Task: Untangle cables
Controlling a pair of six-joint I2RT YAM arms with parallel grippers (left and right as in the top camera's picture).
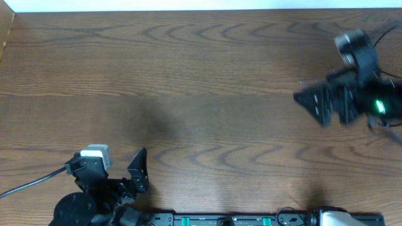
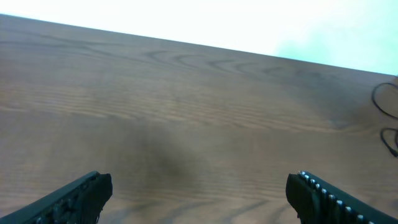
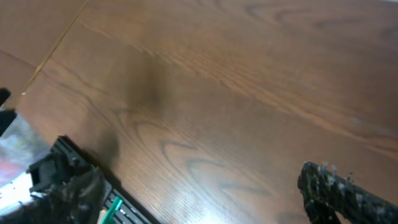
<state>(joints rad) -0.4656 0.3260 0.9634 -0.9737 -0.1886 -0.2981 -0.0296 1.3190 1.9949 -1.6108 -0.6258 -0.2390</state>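
Overhead view: a brown wooden table [image 1: 201,81] fills the frame. The left gripper [image 1: 110,168] sits at the lower left, pointing toward the top of the frame, with a small white block [image 1: 95,152] on its back. The right gripper [image 1: 317,103] is at the right edge, blurred, pointing toward the left of the frame, with a green light [image 1: 379,107] glowing on the arm behind it. A black bar [image 1: 220,220] with green spots runs along the bottom edge.

From the left wrist, the left gripper [image 2: 199,190] has its two fingers [image 2: 78,196] far apart in the lower corners, with only bare wood between them. The cables [image 2: 374,96] show as thin black loops at the far right edge of this frame, lying on the wood well away from the fingers and partly cut off by the frame. Whether they are tangled cannot be told from the little that shows.

From the right wrist, the right gripper [image 3: 199,183] also stands spread wide, one finger [image 3: 339,190] at the lower right and the other at the lower left, nothing between them but wood grain. The black bar appears in the lower left corner.

In the overhead view a few thin dark lines lie at the right edge under the blurred arm; it is unclear whether these are the same cables.
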